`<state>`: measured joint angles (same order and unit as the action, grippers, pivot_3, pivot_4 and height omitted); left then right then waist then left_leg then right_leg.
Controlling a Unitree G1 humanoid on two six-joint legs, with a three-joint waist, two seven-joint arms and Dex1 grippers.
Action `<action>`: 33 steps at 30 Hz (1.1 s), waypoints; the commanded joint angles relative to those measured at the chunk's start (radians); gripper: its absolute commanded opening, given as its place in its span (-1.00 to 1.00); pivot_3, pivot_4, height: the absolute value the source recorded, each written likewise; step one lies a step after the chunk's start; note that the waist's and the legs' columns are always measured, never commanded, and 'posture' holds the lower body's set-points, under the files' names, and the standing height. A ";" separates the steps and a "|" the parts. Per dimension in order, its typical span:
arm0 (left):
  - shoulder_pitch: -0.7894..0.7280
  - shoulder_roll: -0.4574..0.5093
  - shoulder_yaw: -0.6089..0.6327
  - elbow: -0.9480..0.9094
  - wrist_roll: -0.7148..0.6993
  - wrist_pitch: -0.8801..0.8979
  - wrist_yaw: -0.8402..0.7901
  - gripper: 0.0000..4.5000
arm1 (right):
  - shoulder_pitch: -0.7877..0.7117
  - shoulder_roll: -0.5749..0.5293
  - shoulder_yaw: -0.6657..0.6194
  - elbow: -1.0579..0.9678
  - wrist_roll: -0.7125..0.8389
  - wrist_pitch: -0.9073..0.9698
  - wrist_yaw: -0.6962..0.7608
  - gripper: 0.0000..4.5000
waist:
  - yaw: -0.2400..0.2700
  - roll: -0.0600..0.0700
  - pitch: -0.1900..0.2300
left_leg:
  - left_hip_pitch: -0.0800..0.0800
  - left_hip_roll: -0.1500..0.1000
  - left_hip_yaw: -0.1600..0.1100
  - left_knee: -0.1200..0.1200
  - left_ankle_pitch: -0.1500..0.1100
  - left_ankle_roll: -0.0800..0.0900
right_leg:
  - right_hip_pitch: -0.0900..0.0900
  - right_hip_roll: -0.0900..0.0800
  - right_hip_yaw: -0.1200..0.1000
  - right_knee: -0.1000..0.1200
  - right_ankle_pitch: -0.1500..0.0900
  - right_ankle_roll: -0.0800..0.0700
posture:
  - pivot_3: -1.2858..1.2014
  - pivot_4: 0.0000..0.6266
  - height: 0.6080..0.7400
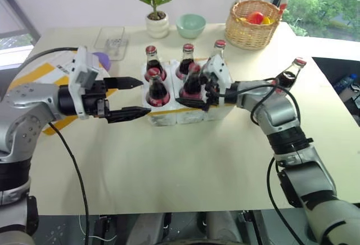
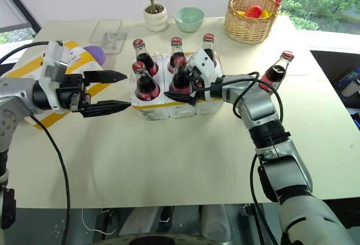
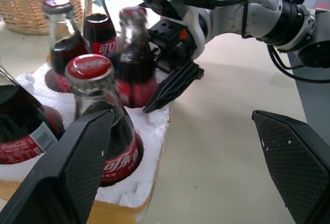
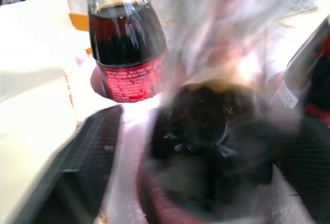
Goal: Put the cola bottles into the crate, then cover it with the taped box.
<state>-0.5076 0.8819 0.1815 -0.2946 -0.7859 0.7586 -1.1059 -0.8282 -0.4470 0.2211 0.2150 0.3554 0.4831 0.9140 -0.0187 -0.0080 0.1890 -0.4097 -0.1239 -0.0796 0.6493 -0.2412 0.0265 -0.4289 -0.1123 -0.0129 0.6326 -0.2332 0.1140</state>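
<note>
The crate (image 1: 169,116) sits mid-table with five cola bottles in its wells: three at the back (image 1: 187,59) and two at the front (image 1: 157,90). My right gripper (image 1: 191,93) is open around the front middle bottle (image 2: 181,79). In the right wrist view that bottle (image 4: 216,126) is blurred, with a gap beside one finger (image 4: 77,172). Another cola bottle (image 1: 291,73) stands on the table behind my right forearm. My left gripper (image 1: 143,96) is open and holds nothing just left of the crate. The taped box (image 1: 50,73) lies behind my left arm, partly hidden.
Along the far edge stand a wicker basket (image 1: 253,22) of fruit, a green bowl (image 1: 190,25), a potted plant (image 1: 156,8) and a clear plastic tray (image 1: 109,39). Bare tabletop (image 1: 185,166) lies in front of the crate.
</note>
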 commanded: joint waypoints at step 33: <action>-0.186 -0.081 -0.149 0.126 0.054 -0.062 -0.139 1.00 | 0.740 -0.132 -0.815 -0.647 0.219 0.308 -0.535 0.98 | 0.030 0.000 0.000 | 0.000 0.000 -0.001 0.000 -0.003 0.006 | 0.001 0.000 0.001 -0.001 0.000 -0.001 | 0.03 -0.52 0.88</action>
<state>-0.6762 0.7998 0.0141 -0.1490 -0.7279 0.7080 -1.2394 -0.0702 -0.5753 -0.5894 -0.4383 0.5805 0.8289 0.3832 0.0117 -0.0080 0.1888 -0.4098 -0.1239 -0.0806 0.6496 -0.2441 0.0320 -0.4274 -0.1123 -0.0122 0.6314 -0.2328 0.1132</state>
